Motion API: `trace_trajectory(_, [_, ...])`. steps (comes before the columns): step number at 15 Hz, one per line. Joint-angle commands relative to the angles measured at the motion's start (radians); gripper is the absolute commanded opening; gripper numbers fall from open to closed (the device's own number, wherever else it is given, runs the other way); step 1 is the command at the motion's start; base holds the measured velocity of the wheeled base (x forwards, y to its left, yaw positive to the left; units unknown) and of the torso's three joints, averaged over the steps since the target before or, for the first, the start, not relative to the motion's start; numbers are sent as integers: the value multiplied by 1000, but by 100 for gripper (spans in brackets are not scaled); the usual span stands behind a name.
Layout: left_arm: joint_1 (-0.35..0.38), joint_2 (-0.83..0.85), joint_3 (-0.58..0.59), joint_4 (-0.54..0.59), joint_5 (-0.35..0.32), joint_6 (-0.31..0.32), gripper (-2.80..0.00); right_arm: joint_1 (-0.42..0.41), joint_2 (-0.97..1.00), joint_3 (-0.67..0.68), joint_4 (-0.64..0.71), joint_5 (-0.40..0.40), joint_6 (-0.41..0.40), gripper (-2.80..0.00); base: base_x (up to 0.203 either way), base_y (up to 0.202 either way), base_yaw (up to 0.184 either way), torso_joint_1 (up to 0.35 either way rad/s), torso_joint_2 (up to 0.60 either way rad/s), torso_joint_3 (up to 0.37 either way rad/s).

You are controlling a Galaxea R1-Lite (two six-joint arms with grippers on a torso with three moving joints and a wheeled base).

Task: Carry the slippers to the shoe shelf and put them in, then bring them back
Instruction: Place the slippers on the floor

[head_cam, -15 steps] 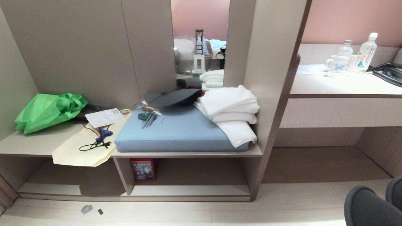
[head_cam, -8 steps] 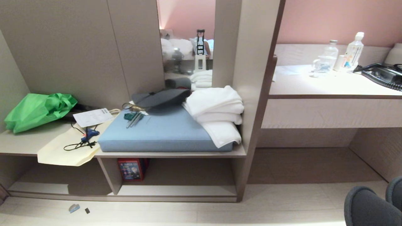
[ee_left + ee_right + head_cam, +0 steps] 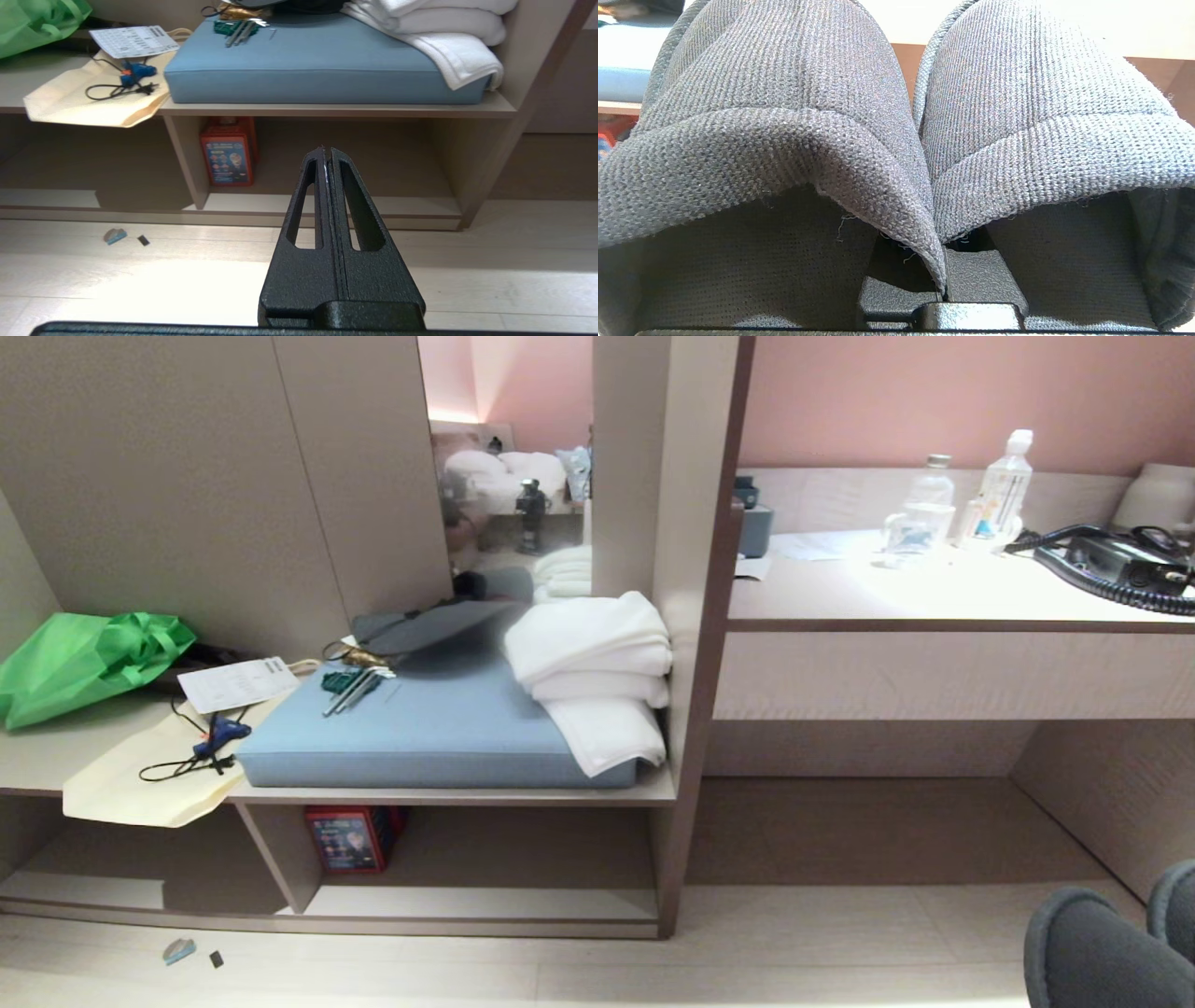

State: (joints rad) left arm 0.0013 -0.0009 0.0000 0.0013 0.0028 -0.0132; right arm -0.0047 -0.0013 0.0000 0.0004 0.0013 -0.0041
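Observation:
The two dark grey fabric slippers (image 3: 1092, 943) hang side by side at the lower right of the head view, toes pointing forward. In the right wrist view they (image 3: 784, 116) fill the picture, and my right gripper (image 3: 944, 284) is shut on their pinched-together inner edges, fingertips hidden under the fabric. The shoe shelf (image 3: 485, 903) is the low cubby of the taupe unit, ahead and to my left, with a pale bottom board. My left gripper (image 3: 326, 150) is shut and empty, held above the floor and pointing at the shoe shelf (image 3: 411, 206).
A red box (image 3: 350, 838) stands in the cubby's left corner. Above lie a blue cushion (image 3: 429, 733), white towels (image 3: 588, 663) and a green bag (image 3: 79, 663). A desk counter (image 3: 934, 602) with bottles and a phone is on the right. Small scraps (image 3: 179, 950) lie on the floor.
The whole head view has shifted left, so the camera has moved rightward along the unit. The slippers keep the same place in the picture.

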Motion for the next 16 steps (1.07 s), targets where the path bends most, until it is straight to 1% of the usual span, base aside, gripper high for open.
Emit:
trace_trajectory(1, [0, 1, 0, 0, 0, -1, -280, 0, 0, 0, 0, 0, -1, -280, 0, -196, 3, 5, 3, 7])
trace_trajectory(16, [0, 1, 0, 0, 0, 1, -280, 0, 0, 0, 0, 0, -1, -280, 0, -194, 3, 2, 3, 2])
